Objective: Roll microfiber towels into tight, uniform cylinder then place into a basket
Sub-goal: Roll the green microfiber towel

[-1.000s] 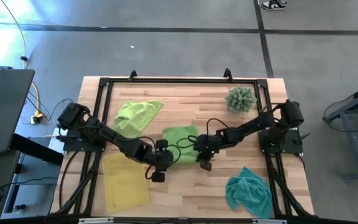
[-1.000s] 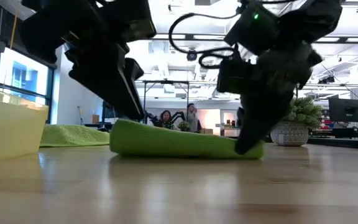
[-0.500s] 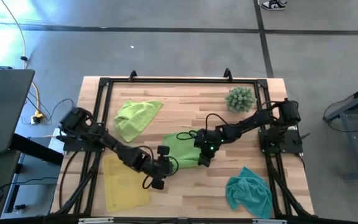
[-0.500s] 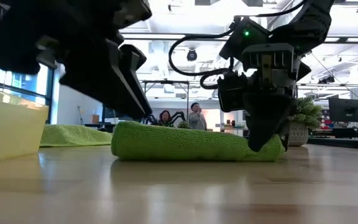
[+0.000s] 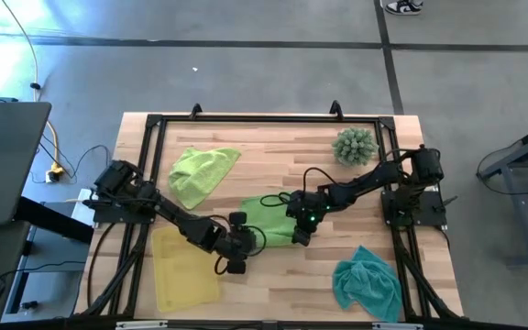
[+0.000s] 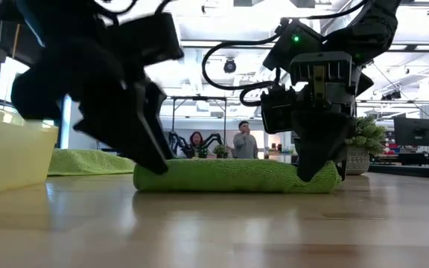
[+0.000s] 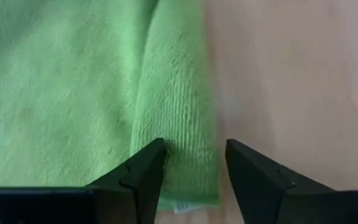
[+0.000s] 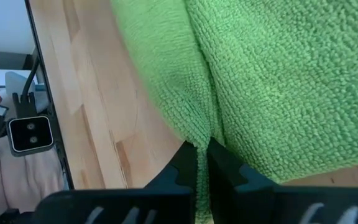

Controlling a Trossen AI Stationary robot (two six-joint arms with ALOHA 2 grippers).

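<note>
Fingers [image 7: 143, 177] of my left gripper [image 7: 191, 180] stood apart, straddling the rolled edge of the lime green towel [image 5: 269, 215] at the middle of the table [image 5: 273, 147] — I could not tell whether the pads actually touched the cloth. From above, that gripper [image 5: 236, 257] sat at the towel's left end, just beside the basket [image 5: 183, 269], which lay near the front left corner.

My right gripper [image 8: 202, 163] had its fingers pinched together on a thin fold of the same towel; from overhead it [image 5: 301, 234] was at the towel's right end. At table level the towel [image 6: 233, 177] lay as a low, partly rolled strip on the wood, with the left gripper [image 6: 151, 149] down at one end and the right gripper [image 6: 315, 167] down at the other.

A second lime green towel [image 5: 200, 170] lay crumpled toward the back left, well apart from the arms, and a teal towel [image 5: 367, 280] was bunched near the front right corner. A spiky green plant [image 5: 355, 145] stood at the back right. Beyond the table, two people [image 6: 244, 141] showed far off in the room.
</note>
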